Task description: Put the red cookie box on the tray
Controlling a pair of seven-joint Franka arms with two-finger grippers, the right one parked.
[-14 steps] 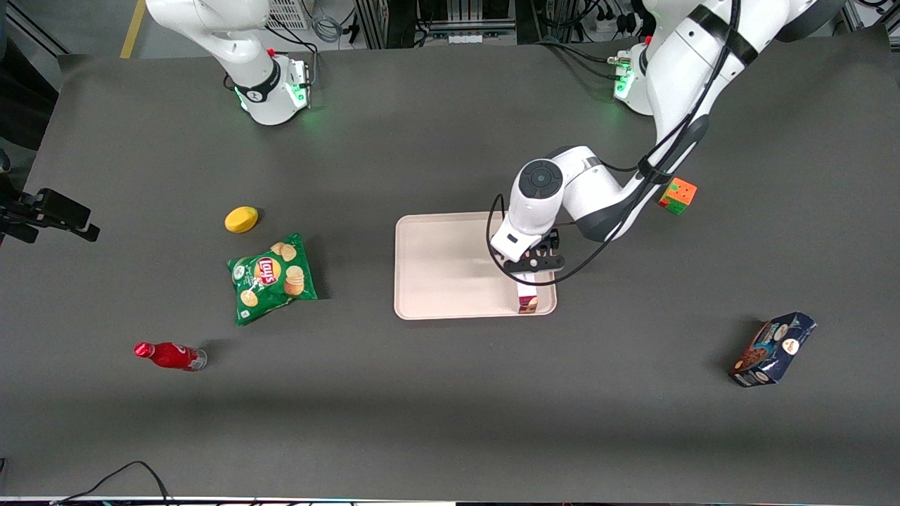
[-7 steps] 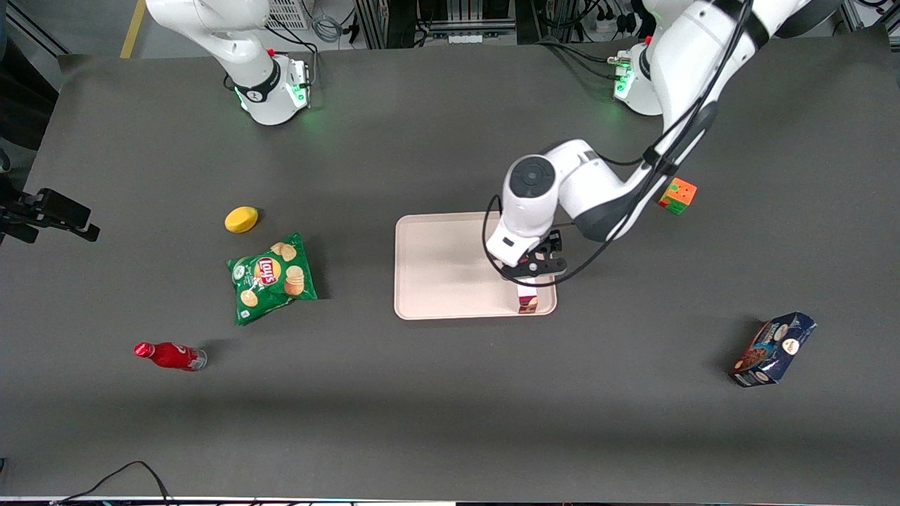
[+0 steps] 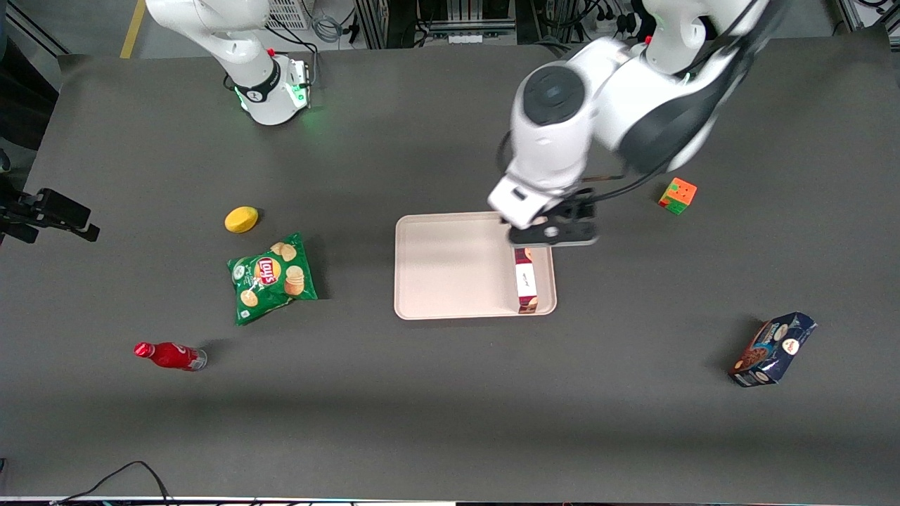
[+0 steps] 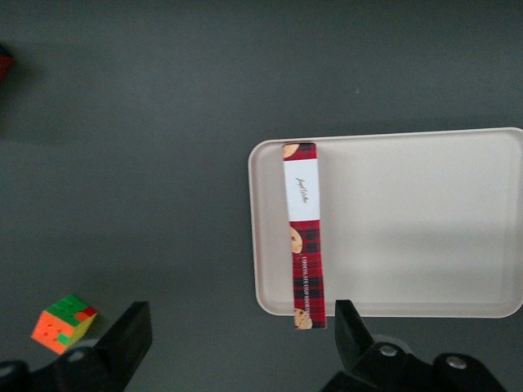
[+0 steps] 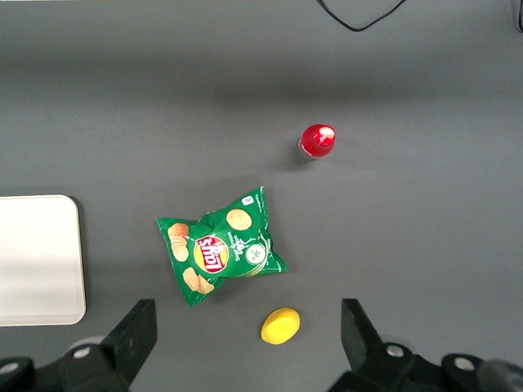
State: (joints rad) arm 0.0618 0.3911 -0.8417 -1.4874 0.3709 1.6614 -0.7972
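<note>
Since a second ago the working arm has risen well clear of the tray [image 3: 450, 267] and drawn back toward its own base, so the gripper [image 3: 555, 232] that was down over the red cookie box [image 3: 525, 279] now hangs high above the tray's edge farthest from the front camera, its jaws spread wide and holding nothing. From the wrist camera the box [image 4: 303, 234] lies flat along the tray's [image 4: 425, 229] short edge at the working arm's end, just inside the rim. One end sits close to the corner and the other seems to ride on or slightly past the long rim, though the overlap is hard to judge. The placing looks done, so the step in hand is the retreat. To do it well, I would keep the lift straight up until the fingers [image 4: 122, 343] are far above the box, so nothing clips the overhanging end and tips it off the rim. Sweeping sideways low is best avoided, since the cube [image 3: 678, 195] stands on the table near the arm's path home. The chip bag [image 3: 273, 278], bottle [image 3: 170, 355], yellow object [image 3: 241, 219] and blue cookie box [image 3: 772, 349] lie well apart and need no care.
</note>
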